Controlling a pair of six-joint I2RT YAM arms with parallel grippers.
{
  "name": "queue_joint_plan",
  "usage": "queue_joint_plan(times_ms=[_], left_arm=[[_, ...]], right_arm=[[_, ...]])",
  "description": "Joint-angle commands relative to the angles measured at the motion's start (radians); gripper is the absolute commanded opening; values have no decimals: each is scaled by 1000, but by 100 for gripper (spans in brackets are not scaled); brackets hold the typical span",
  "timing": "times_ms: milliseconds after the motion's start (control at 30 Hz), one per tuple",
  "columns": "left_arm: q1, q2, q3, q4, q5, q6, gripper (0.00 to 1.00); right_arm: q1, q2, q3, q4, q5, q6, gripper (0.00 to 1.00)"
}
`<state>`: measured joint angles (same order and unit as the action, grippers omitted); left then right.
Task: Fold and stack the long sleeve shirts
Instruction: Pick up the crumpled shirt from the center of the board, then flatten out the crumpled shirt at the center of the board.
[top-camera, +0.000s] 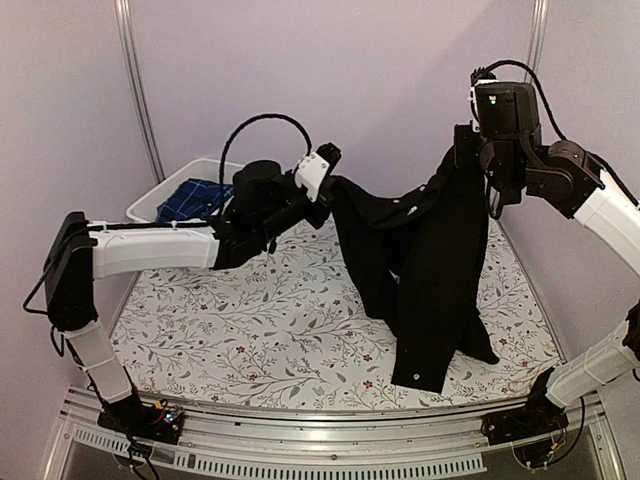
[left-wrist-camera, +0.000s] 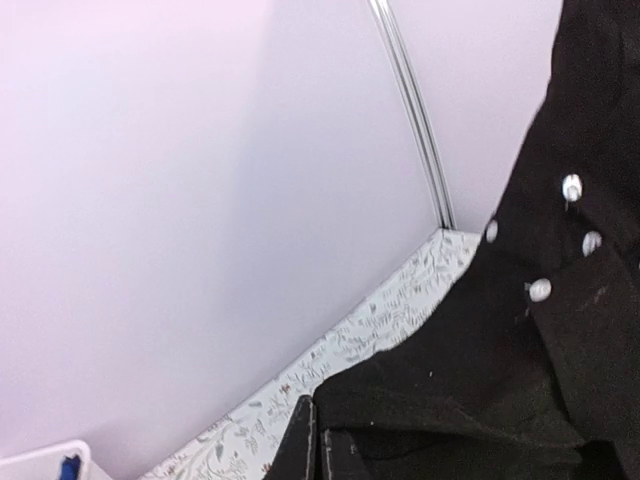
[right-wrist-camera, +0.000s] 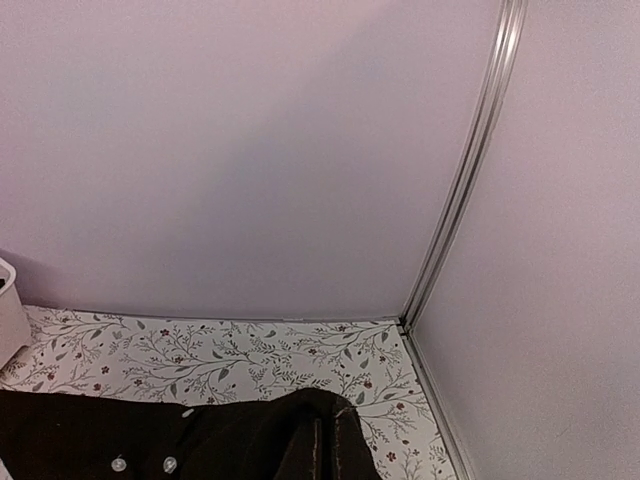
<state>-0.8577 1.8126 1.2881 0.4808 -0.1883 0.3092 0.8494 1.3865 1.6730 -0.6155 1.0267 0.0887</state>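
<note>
I'm holding the black shirt (top-camera: 430, 270) up over the table (top-camera: 250, 340) between both arms. The left gripper (top-camera: 328, 168) is pinching one edge, fingers clamped tight on cloth. The right gripper (top-camera: 466, 142) is gripping another part higher up, also closed on fabric. The shirt's lower end is trailing onto the surface near its front-right corner. The plaid shirt (top-camera: 192, 198) is sitting in the white tub (top-camera: 143, 207) at the far-left corner.

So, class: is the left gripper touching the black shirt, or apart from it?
Touching. The left wrist view shows the left gripper shut on an edge of the black shirt, with no gap.
</note>
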Motion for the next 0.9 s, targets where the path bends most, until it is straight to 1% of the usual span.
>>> queue_joint_plan(times_ms=[0,67,133,300,433,567,633,700,733,767,800,833,867], left_arm=[[-26,-209,52,-117,22,-26,0],[-50,-293,79,-171,44,-6,0],[-81,-363,104,-212,47,21,0],[-134,-469,209,-333,79,23,0],[-152,-507,280,-385,99,4,0],[-144,-491,373,-433,84,-35,0],[-89,-448,446,-498,99,-95,0],[21,-394,510,-572,186,-212,0],[88,-363,530,-586,248,-273,0],[153,-329,541,-593,312,-335,0],[233,-283,552,-599,390,-392,0],[291,-232,565,-602,458,-448,0],[341,-173,583,-608,518,-494,0]], right_arm=[[-6,-125,-73,200,63,-143,0],[-6,-205,-117,274,62,-203,0],[-6,-272,-139,307,43,-231,0],[-6,-390,-154,365,-27,-298,0],[-6,-401,-108,366,-88,-351,0],[-6,-347,-44,378,-121,-408,0],[-8,-282,0,379,-125,-444,0],[-52,-177,44,355,-164,-472,0],[-113,-138,78,300,-240,-432,0],[-196,-85,114,204,-368,-378,0],[-288,-45,132,168,-483,-292,0],[-356,19,131,155,-583,-209,0],[-410,60,125,150,-644,-178,0]])
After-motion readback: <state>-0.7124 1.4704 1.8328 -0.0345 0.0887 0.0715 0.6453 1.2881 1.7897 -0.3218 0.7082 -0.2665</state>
